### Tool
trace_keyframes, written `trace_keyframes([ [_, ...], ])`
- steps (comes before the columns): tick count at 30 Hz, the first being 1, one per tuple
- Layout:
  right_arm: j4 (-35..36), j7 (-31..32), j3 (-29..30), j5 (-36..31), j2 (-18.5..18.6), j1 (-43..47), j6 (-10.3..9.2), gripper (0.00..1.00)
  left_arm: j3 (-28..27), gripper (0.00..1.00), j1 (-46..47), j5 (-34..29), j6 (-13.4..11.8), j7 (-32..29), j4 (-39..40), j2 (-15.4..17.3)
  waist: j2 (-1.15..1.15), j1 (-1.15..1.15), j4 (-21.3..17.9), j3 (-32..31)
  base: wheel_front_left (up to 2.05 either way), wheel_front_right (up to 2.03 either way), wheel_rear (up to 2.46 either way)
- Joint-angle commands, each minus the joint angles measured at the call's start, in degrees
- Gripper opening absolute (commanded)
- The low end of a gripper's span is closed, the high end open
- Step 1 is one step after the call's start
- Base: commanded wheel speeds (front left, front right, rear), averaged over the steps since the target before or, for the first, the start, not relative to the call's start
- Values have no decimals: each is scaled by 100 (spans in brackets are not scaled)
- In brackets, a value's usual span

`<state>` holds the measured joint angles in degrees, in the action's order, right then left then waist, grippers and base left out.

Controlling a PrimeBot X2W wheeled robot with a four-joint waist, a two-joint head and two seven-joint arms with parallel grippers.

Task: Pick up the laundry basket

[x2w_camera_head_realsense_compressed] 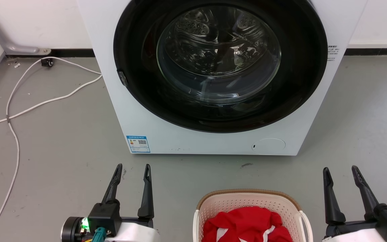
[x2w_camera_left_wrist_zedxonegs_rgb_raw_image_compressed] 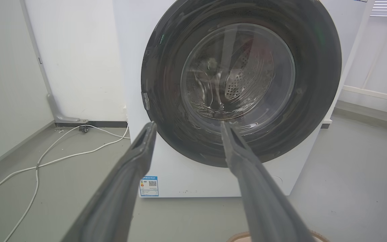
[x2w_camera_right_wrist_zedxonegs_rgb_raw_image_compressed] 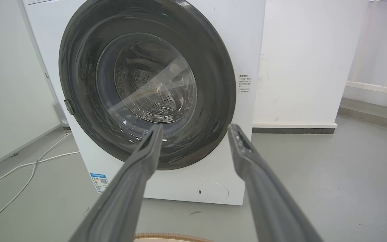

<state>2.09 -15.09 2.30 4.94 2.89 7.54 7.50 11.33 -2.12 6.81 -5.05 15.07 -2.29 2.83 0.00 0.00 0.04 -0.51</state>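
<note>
The laundry basket (x2w_camera_head_realsense_compressed: 244,201), cream-white perforated plastic with a tan braided rim and white side handles, stands on the floor at the bottom centre of the head view, with red cloth (x2w_camera_head_realsense_compressed: 247,225) inside. A sliver of its rim (x2w_camera_left_wrist_zedxonegs_rgb_raw_image_compressed: 237,237) shows low in the left wrist view, and a strip of the same rim (x2w_camera_right_wrist_zedxonegs_rgb_raw_image_compressed: 170,237) in the right wrist view. My left gripper (x2w_camera_head_realsense_compressed: 133,167) hangs open to the basket's left, clear of it. To the basket's right, my right gripper (x2w_camera_head_realsense_compressed: 340,169) is open too. Both hold nothing and point at the washer.
A white front-loading washer (x2w_camera_head_realsense_compressed: 213,141) with a closed dark round door (x2w_camera_head_realsense_compressed: 220,64) stands just beyond the basket. White cables (x2w_camera_head_realsense_compressed: 15,111) trail over the grey floor at the left. Walls run behind and to the left.
</note>
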Motion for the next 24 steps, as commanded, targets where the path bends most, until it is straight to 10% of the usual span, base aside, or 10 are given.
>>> trace_keyframes([
  [1,-2,-12,-9,15,-3,72,-2,100,0,100,-69,7,1,16,-10,9,0,0,-4,1,0,0,0],
  [24,-1224,-11,865,-772,-3,-744,-3,100,783,100,1017,147,447,15,-1269,9,0,0,-140,1032,0,0,0],
])
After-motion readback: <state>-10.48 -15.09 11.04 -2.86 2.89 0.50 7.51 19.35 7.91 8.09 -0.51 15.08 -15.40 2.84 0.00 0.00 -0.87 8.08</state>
